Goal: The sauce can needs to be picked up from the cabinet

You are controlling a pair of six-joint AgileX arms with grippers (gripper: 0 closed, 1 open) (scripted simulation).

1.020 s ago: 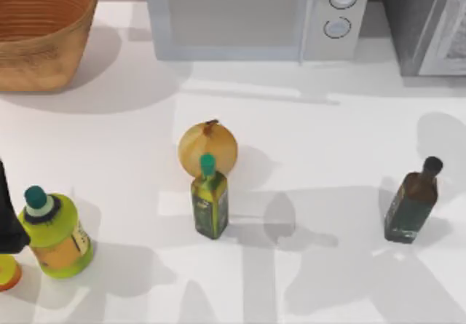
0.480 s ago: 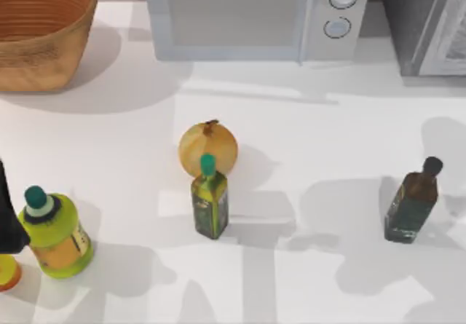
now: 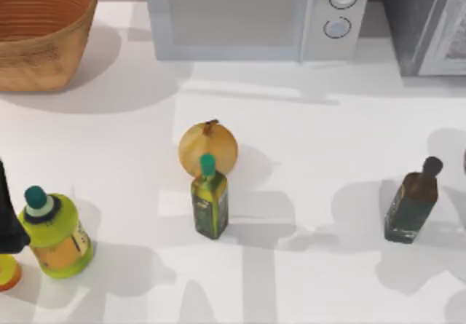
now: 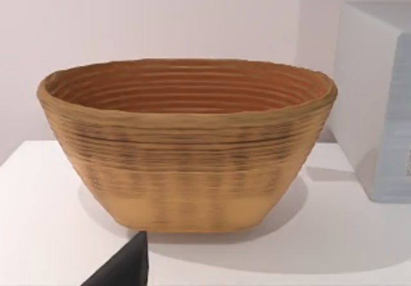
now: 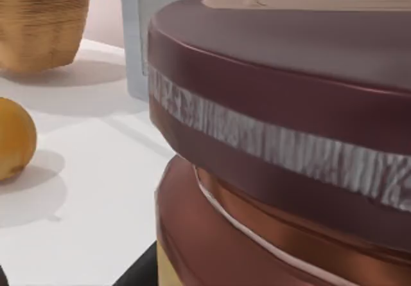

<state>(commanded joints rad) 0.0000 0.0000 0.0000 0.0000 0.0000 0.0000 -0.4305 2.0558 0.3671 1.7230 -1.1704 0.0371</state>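
Cabinet [image 3: 422, 25] sits at the far right of the table, and nothing on its visible part has changed. The microwave [image 3: 255, 14] and basket [image 3: 40, 40] haven't moved either.

What changed over the last second: the big arm shadow on the table has slid right, from mid-table past the dark bottle [image 3: 413, 202] to the right edge. I read that as the right arm swinging out to the cabinet side.

The sauce can [image 5: 289, 138] is hard up against the right wrist camera, so it's right at the right gripper: maroon lid, ribbed silver band, copper-brown side below. From there the onion [image 5: 13, 138] and basket lie well beyond the can, across the table.

I can't tell if the right gripper is clamped on the can or just parked at it, since the contact is hidden. With the table this far behind it, the can is probably already lifted clear of the cabinet, but that's a guess.

The left gripper [image 4: 122, 272] is idle on the left, just a dark wedge in front of the basket, and I can't tell its state either.

The green-capped bottle [image 3: 210, 204], yellow bottle [image 3: 54, 233] and onion are all untouched
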